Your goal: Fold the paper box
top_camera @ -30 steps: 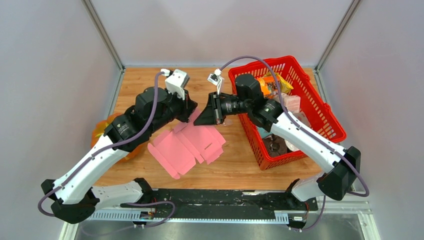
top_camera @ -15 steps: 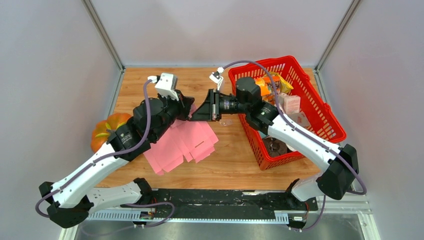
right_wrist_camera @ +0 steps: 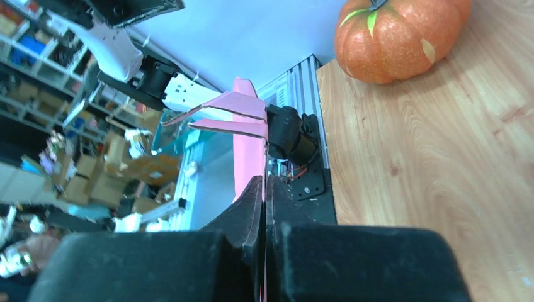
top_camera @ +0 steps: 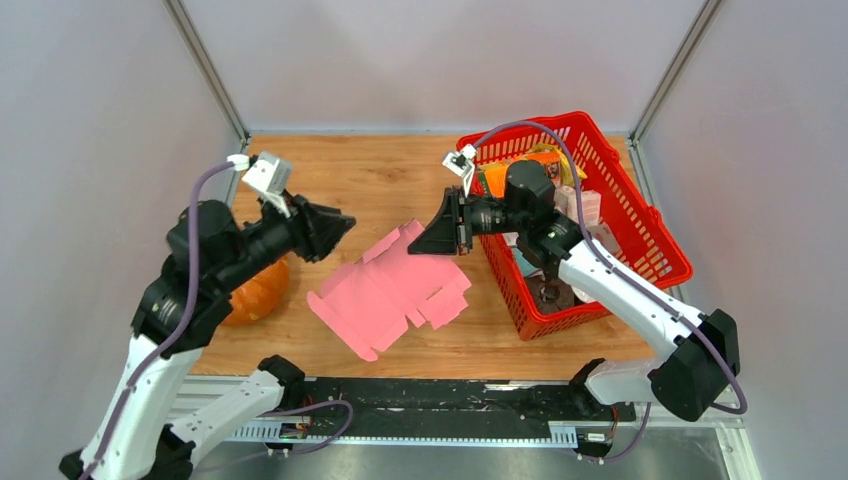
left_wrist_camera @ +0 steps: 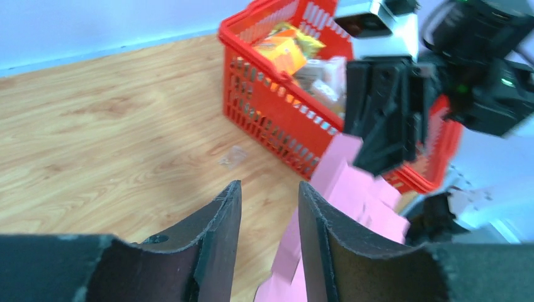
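Note:
The paper box (top_camera: 390, 290) is a flat pink die-cut sheet with flaps, held tilted over the middle of the table. My right gripper (top_camera: 415, 243) is shut on its far upper edge. In the right wrist view the pink sheet (right_wrist_camera: 248, 148) runs edge-on out from between the closed fingers (right_wrist_camera: 252, 201). My left gripper (top_camera: 346, 222) is open, left of the sheet and apart from it. In the left wrist view its fingers (left_wrist_camera: 223, 233) stand apart with bare table and a strip of the pink sheet showing between them, and the pink sheet (left_wrist_camera: 352, 182) hangs beyond them under the right gripper (left_wrist_camera: 384, 126).
A red basket (top_camera: 563, 314) full of groceries stands at the right, close behind the right gripper. An orange pumpkin (top_camera: 256, 291) sits on the table at the left, below the left arm. The arms' black base rail (top_camera: 430, 395) runs along the near edge.
My left gripper has opened, let go of the sheet and drawn back to the left. The sheet now hangs from the right gripper alone, which shifted slightly right.

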Controlling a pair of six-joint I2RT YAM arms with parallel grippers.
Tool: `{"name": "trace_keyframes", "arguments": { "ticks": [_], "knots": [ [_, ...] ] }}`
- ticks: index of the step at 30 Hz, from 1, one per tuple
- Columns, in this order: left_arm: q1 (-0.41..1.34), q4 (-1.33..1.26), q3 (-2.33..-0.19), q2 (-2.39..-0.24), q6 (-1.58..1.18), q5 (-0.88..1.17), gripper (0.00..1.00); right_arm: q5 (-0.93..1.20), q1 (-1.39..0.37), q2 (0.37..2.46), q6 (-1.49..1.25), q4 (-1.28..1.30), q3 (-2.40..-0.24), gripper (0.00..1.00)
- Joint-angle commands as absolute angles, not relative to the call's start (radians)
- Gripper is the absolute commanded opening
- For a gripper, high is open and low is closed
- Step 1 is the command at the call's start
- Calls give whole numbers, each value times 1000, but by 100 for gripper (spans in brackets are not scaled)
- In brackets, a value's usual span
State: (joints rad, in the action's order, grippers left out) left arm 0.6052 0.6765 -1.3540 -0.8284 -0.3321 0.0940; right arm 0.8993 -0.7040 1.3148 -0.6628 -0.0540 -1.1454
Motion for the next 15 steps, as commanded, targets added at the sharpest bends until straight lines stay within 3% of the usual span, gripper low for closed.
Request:
{"name": "trace_keyframes", "arguments": {
  "ticks": [1, 6, 9, 15],
  "knots": [
    [474, 715, -1306, -767, -304, 615, 46, 1187, -655, 1275, -470, -91, -1189, 0],
    [397, 454, -1089, -723, -463, 950, 44, 1279, -635, 1310, -224, 227, -1304, 0],
    [391, 269, -991, -709, -578, 1015, 41, 1292, -620, 1315, -239, 212, -1310, 0],
    [391, 290, -950, -683, -554, 1014, 37, 1322, -614, 1318, -259, 181, -1313, 0]
  ]
}}
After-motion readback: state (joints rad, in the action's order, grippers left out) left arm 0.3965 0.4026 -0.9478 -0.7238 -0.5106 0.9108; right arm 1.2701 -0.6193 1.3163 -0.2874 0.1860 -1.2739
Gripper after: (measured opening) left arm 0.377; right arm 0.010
